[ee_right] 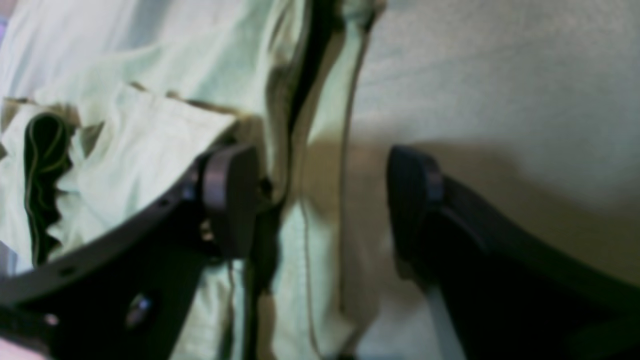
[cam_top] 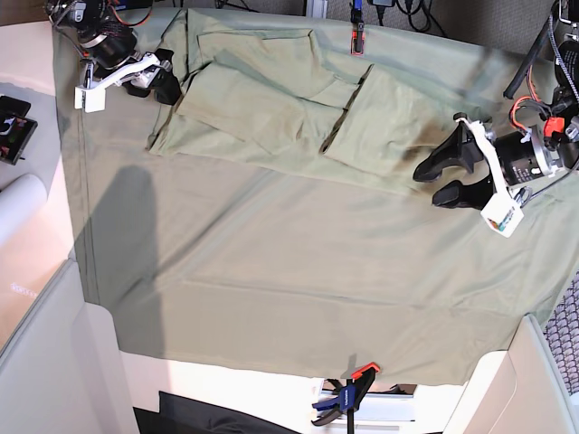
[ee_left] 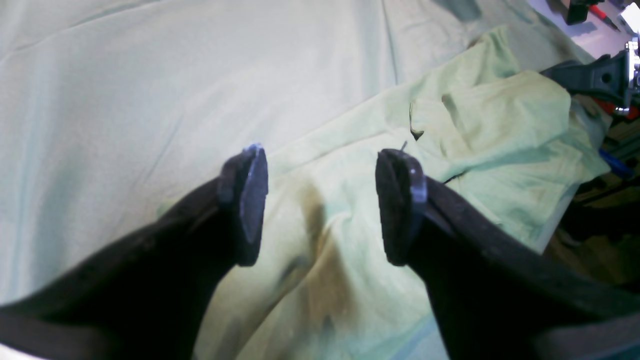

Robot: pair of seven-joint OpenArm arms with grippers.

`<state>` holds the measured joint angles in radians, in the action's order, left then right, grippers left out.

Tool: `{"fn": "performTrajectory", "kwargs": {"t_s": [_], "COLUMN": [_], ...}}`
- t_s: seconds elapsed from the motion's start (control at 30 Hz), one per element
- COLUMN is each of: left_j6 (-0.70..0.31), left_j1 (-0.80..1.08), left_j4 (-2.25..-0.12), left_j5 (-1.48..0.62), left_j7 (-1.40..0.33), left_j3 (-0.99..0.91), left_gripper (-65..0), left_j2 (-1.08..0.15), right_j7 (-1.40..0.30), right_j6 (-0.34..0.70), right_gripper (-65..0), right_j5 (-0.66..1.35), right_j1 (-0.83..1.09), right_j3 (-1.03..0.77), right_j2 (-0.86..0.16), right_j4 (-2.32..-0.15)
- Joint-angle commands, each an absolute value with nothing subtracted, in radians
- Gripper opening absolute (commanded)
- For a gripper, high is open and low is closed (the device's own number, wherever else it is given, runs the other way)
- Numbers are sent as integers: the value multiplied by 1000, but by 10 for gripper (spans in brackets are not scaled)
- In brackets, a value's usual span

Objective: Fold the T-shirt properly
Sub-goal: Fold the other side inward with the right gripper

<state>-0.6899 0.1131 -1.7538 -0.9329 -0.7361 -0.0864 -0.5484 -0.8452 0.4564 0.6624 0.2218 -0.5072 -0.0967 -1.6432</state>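
Observation:
The pale sage-green T-shirt [cam_top: 262, 99] lies partly folded and rumpled along the far side of the table. My left gripper [cam_top: 432, 183] is open at the shirt's right end. In the left wrist view it [ee_left: 322, 205] hovers over the creased shirt [ee_left: 480, 130] with nothing between the jaws. My right gripper [cam_top: 156, 86] is open at the shirt's left end. In the right wrist view it [ee_right: 322, 200] straddles a stitched edge of the shirt [ee_right: 150, 145]: one finger [ee_right: 230, 195] is at the shirt and the other finger [ee_right: 415, 200] is over the sheet.
A larger same-coloured sheet [cam_top: 271, 271] covers the table, held by an orange clamp [cam_top: 357, 41] at the far edge and a clamp at the near edge. The orange clamp is beside the shirt. A black device [cam_top: 14, 122] and a white roll [cam_top: 18, 203] lie at the left.

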Motion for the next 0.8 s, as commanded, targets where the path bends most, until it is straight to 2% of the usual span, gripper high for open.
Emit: {"fn": "performTrajectory", "kwargs": {"t_s": [0.0, 0.3, 0.5, 0.57, 0.67, 0.7, 0.77], "left_j6": [-696, -696, -696, -696, -696, -696, -696], "left_j1": [100, 101, 100, 100, 100, 100, 100], "left_j4": [-1772, -1772, -1772, -1772, -1772, -1772, -1772], "left_j5": [-953, -953, -955, -956, -974, -977, -977], "left_j7": [-715, -715, -715, -714, -715, -715, -715], "left_j3": [-95, -95, -100, -110, -135, -144, -158], "left_gripper": [-272, -272, -273, -274, -274, -274, -274], "left_j2": [-562, -562, -563, -563, -563, -563, -563], "right_j7": [-863, -868, -830, -821, -810, -807, -807], "right_j6": [461, 460, 460, 460, 460, 460, 460], "right_gripper": [-245, -245, -253, -355, -604, -650, -650], "right_j5": [674, 661, 645, 644, 644, 643, 643], "right_j1": [220, 226, 225, 225, 225, 225, 224], "right_j3": [-498, -371, -352, -351, -352, -351, -352], "right_j2": [-95, -59, -47, -47, -47, -47, -47], "right_j4": [-1651, -1651, -1651, -1651, -1651, -1651, -1651]}}
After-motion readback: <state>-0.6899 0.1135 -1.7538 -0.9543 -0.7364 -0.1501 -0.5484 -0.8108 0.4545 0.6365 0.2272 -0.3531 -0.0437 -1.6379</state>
